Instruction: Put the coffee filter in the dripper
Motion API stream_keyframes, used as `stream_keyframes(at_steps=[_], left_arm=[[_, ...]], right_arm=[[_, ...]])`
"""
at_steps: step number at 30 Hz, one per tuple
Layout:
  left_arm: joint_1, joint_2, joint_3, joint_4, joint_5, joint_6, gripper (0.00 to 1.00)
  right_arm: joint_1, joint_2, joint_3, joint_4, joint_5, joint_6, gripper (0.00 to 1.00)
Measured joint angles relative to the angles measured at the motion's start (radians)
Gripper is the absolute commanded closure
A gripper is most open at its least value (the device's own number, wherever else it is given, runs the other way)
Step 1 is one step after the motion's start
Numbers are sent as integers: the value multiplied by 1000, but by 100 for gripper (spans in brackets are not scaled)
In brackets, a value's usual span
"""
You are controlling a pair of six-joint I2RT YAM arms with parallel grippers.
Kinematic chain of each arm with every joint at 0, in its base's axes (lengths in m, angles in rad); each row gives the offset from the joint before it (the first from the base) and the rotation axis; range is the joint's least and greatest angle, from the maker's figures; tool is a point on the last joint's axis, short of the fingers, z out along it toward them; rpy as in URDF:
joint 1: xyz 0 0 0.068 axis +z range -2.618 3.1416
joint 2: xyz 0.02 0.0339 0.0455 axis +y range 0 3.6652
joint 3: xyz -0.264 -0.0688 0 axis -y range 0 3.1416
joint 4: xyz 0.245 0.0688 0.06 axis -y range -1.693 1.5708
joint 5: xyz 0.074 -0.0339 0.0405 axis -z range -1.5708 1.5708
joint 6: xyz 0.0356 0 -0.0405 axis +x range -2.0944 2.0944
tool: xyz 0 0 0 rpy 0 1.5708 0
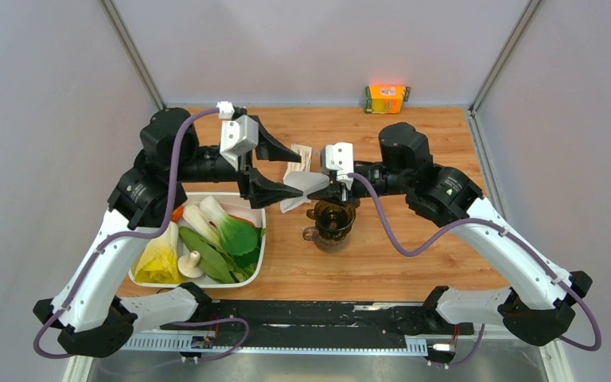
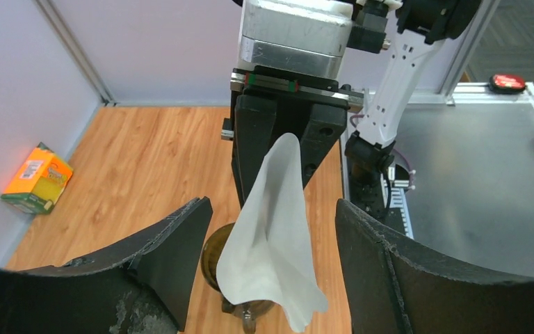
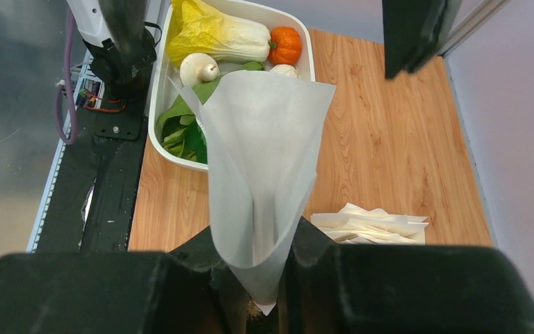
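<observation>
Wood-grain tabletop point(image 1: 414, 255) boxed in by pale grey walls point(image 1: 40, 119); a bare metal strip runs along the near edge.

Left side: a white tray point(image 1: 259, 256) holds leafy greens point(image 1: 231, 239), a yellow-white cabbage point(image 1: 159, 259), a mushroom point(image 1: 192, 262) and a small orange vegetable point(image 3: 285, 44).

Left pincer point(image 1: 299, 170): wide open, holding nothing, both dark fingers pointing right toward the other arm.

Coffee filter point(image 2: 274, 236): one thin white paper cone, slightly see-through, partly opened. Its mouth edge is wavy and a soft crease runs down its length. The narrow, pointed end is pinched in the right pincer. The wide end reaches left, in between the left pincer's spread fingers. In the left wrist view there is a gap on either side, so it seems to touch neither finger. The filter is in the air, not in the dripper.

Behind it, flat on the tabletop, lies a packet of cream paper filters point(image 1: 297, 159).

Right pincer point(image 1: 324, 189): closed on the filter's tip — the paper is gathered between the two fingers.

Dripper point(image 1: 333, 220): dark brown, see-through, round, upright on a clear glass cup on the tabletop just below and nearer than the right pincer, with nothing in it.

Far edge, right of centre: a small orange carton point(image 1: 387, 97) against the back wall.
</observation>
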Motion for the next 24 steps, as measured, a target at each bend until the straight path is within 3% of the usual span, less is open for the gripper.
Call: stream_keyframes(at_steps=[9,11,12,13,14,16,19,24], left_arm=[[-117,70,20,-104,-152,109,22],[-127,75,20,-117,-178,126,37],[-130,76,20,-121,-188,129,55],[-131,76,20,-124,-198,138,64],[-133,76,20,-126,-208,141,80],[-134,76,20,-127,-217,150,97],[-135,75,20,-125,-221,150,100],[-101,50,-12,-87,-192,92,100]], right_arm=[[0,9,3,-4,1,-3,80],[0,11,5,-7,0,-3,80],[0,11,5,-8,-1,-3,79],[0,11,5,-8,-2,-3,78],[0,11,5,-11,-2,-3,76],[0,11,8,-19,-3,-3,68],[0,11,18,-34,-2,-2,57],[-17,-1,58,-74,-1,2,59]])
